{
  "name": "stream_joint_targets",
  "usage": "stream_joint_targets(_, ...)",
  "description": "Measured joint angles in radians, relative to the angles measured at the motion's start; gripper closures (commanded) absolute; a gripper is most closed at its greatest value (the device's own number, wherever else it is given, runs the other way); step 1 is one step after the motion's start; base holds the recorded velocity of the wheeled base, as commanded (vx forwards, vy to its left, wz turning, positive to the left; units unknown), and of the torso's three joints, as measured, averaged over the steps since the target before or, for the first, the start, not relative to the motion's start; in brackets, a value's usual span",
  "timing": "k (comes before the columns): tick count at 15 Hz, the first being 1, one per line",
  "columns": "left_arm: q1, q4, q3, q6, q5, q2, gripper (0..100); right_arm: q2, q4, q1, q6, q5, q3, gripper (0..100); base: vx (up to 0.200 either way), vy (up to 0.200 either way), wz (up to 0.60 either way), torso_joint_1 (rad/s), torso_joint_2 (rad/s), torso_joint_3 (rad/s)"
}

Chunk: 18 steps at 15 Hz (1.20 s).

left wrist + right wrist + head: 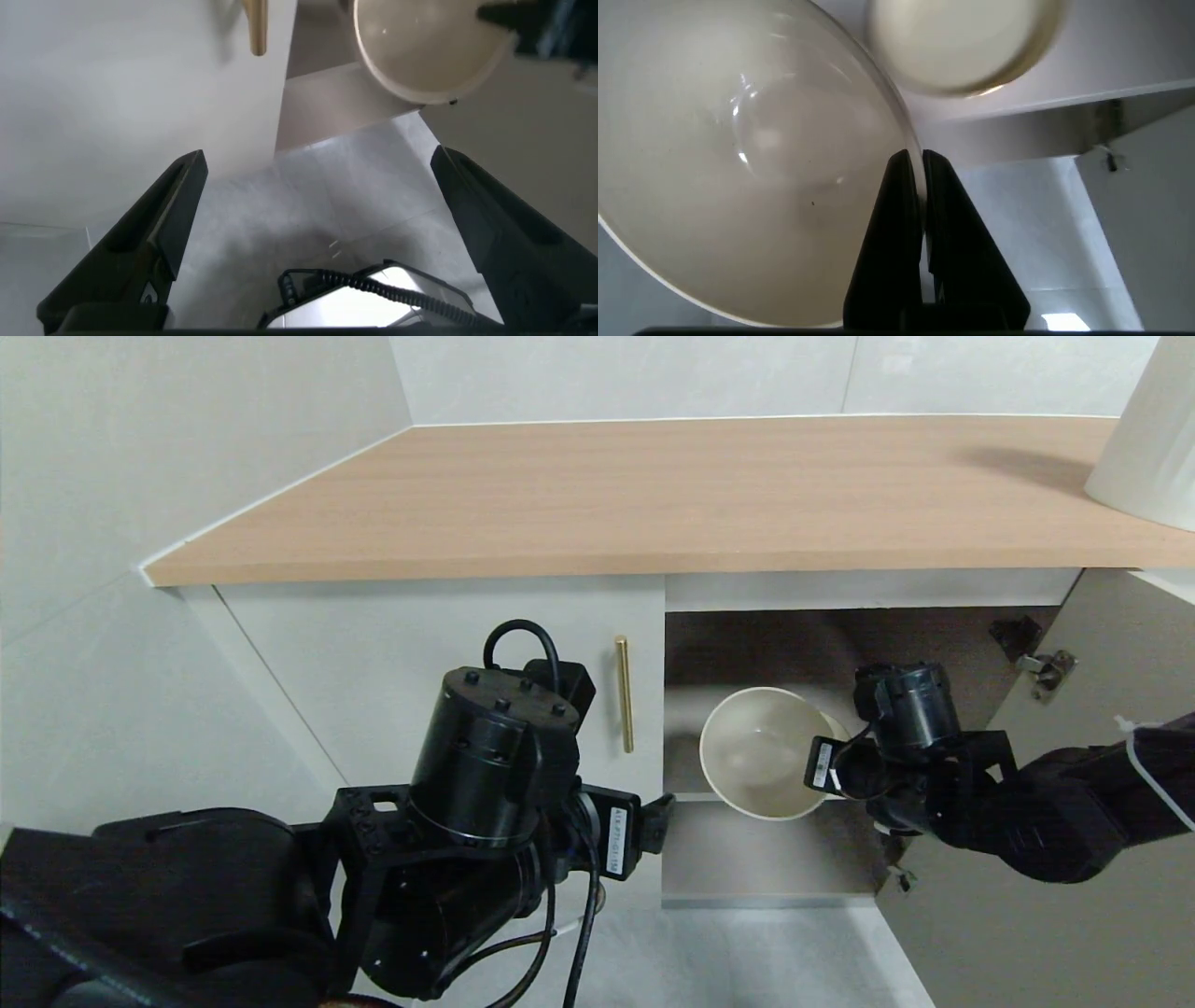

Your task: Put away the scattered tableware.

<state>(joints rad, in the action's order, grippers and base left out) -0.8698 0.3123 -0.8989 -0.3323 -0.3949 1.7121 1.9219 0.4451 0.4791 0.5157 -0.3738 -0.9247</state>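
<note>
- While the right gripper (922,168) pinches its rim, the pale bowl (758,761) hangs tilted at the open right side of the cabinet (868,590).
- The left gripper (318,168) is spread wide and holds nothing, near the shut left door (420,635).
- The bowl looks stiff, glossy and probably breakable. A thin rim pinch may let it swivel, so a deeper bite on the rim seems safer.

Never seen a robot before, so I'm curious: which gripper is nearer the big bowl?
Right. The right gripper is shut on the rim of the bowl at the open cabinet; the left gripper hangs open, apart from the bowl, before the closed door.
</note>
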Motion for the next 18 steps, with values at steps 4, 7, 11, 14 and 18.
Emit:
stream_joint_targets(4, 0.000, 0.000, 0.000, 0.000, 0.000, -0.003, 0, 0.057, 0.001, -0.082, 0.041, -0.002, -0.079, 100, 0.000, 0.000, 0.00, 0.000, 0.00, 0.000)
stream_joint_targets(7, 0.000, 0.000, 0.000, 0.001, 0.000, -0.004, 0, 0.100, 0.000, -0.135, 0.046, -0.003, -0.122, 100, 0.000, 0.000, 0.00, 0.000, 0.00, 0.000)
stream_joint_targets(11, 0.000, 0.001, -0.001, 0.001, 0.000, -0.007, 0, 0.166, 0.001, -0.186, 0.079, -0.002, -0.182, 100, 0.000, 0.000, 0.00, 0.000, 0.00, 0.000)
stream_joint_targets(14, 0.000, 0.002, -0.002, 0.001, 0.000, -0.008, 0, 0.198, 0.001, -0.200, 0.085, -0.003, -0.206, 100, 0.000, 0.000, 0.00, 0.000, 0.00, 0.000)
stream_joint_targets(18, 0.000, 0.001, -0.002, 0.001, 0.000, -0.008, 0, 0.218, 0.001, -0.206, 0.090, -0.003, -0.222, 100, 0.000, 0.000, 0.00, 0.000, 0.00, 0.000)
